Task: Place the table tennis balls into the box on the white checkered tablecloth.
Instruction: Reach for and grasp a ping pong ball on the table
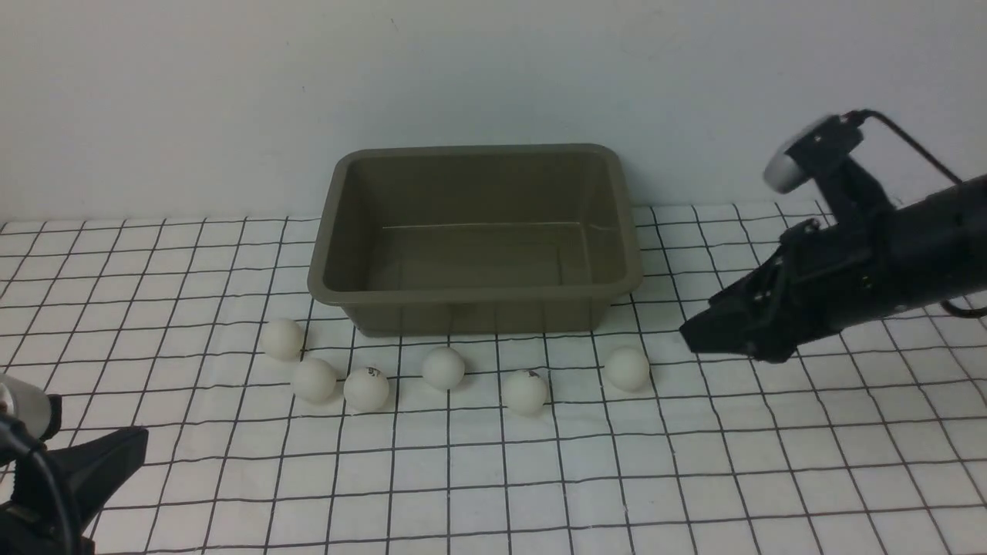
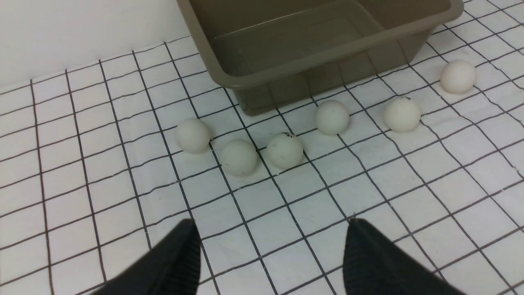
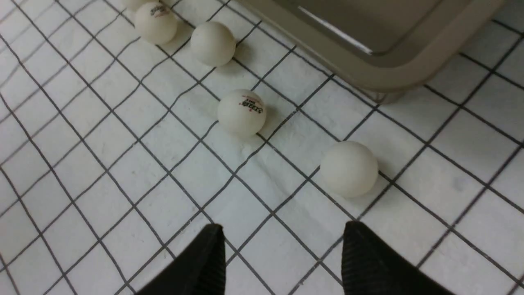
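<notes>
– White checkered tablecloth (image 1: 694,478) fills the scene below a bare pale wall (image 1: 154,92). What's cut off?
– Both arms run out of the front view at its edges, and the left gripper (image 2: 272,223) shows there only as a dark wedge. The right wrist view crops the box (image 1: 476,293) to one corner and catches four table tennis balls (image 1: 443,368) plus a sliver of a fifth. Print on the marked ones is too small to read.
– And the box?
– Open side up, long axis crosswise ahead of the left gripper, parallel to the wall. All six balls lie loose in a row along its near long wall, out beyond the left gripper's spread, empty fingers. The right gripper (image 3: 282,229), jaws also parted and holding nothing, hovers with the end ball just ahead of its fingertips
</notes>
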Action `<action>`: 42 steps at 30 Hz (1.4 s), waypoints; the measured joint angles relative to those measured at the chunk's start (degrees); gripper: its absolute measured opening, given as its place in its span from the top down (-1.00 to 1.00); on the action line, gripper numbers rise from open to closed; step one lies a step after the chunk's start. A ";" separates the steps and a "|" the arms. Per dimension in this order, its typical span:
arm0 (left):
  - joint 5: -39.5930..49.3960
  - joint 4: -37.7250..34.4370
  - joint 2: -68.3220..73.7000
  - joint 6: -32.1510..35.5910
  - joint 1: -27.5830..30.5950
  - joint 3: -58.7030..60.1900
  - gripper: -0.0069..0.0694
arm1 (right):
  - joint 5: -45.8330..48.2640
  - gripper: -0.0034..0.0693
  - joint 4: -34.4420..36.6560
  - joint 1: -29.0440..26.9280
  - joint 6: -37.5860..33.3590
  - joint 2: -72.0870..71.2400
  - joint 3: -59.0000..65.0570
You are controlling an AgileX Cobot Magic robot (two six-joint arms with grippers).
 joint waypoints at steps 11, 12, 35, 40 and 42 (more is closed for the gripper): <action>2.80 0.51 0.00 0.00 0.00 0.00 -0.30 | -8.63 -0.20 -9.95 7.98 20.90 11.84 -5.73; 2.95 0.51 0.00 0.00 0.00 0.00 -0.30 | -8.63 -0.22 -10.19 8.35 21.52 13.34 -7.12; 4.11 1.98 0.00 0.05 0.00 0.00 -0.30 | -10.55 -0.25 -15.02 8.60 25.67 24.79 -14.31; 4.11 1.98 0.00 0.05 0.00 0.00 -0.30 | -11.43 -0.21 -15.20 8.60 25.67 25.36 -14.31; 4.11 1.98 0.00 0.05 0.00 0.00 -0.30 | -11.46 -0.06 -15.20 8.60 25.67 25.36 -14.31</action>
